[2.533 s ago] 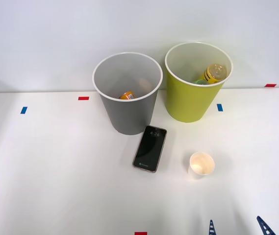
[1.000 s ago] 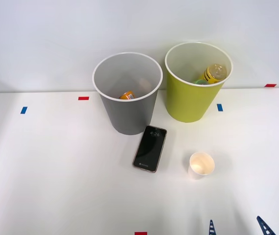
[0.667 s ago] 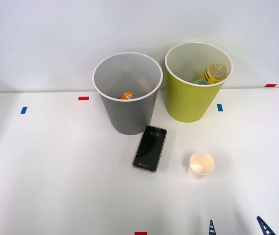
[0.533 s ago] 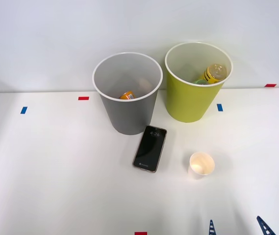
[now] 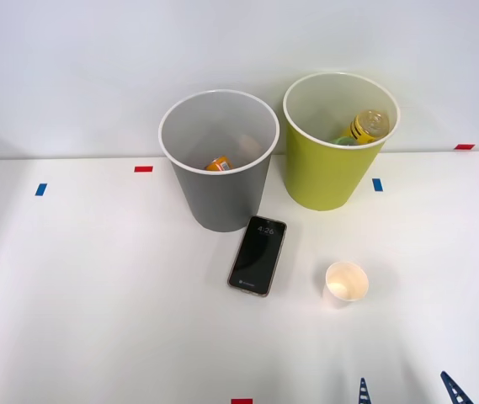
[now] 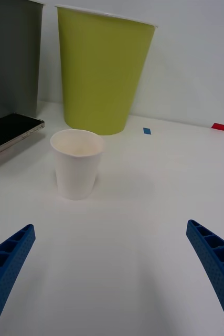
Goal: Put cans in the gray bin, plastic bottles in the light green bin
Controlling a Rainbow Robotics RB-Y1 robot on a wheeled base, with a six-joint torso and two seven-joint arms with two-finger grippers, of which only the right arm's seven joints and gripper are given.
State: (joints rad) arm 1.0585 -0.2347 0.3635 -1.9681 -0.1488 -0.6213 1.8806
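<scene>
The gray bin (image 5: 220, 181) stands at the back of the table with an orange can (image 5: 218, 164) inside, partly seen over its rim. To its right the light green bin (image 5: 336, 164) holds a yellow-labelled plastic bottle (image 5: 365, 125) and a bit of a green bottle (image 5: 343, 140). My right gripper (image 5: 406, 390) is open at the table's front edge, right of centre, its blue fingertips (image 6: 216, 257) spread wide with nothing between them. In the right wrist view the light green bin (image 6: 101, 73) and an edge of the gray bin (image 6: 12, 58) rise beyond the gripper (image 6: 112, 278).
A small white paper cup (image 5: 344, 284) stands upright in front of the green bin, just ahead of my gripper, also in the wrist view as the cup (image 6: 76, 163). A black smartphone (image 5: 258, 254) lies flat before the gray bin. Red and blue tape marks dot the white table (image 5: 96, 295).
</scene>
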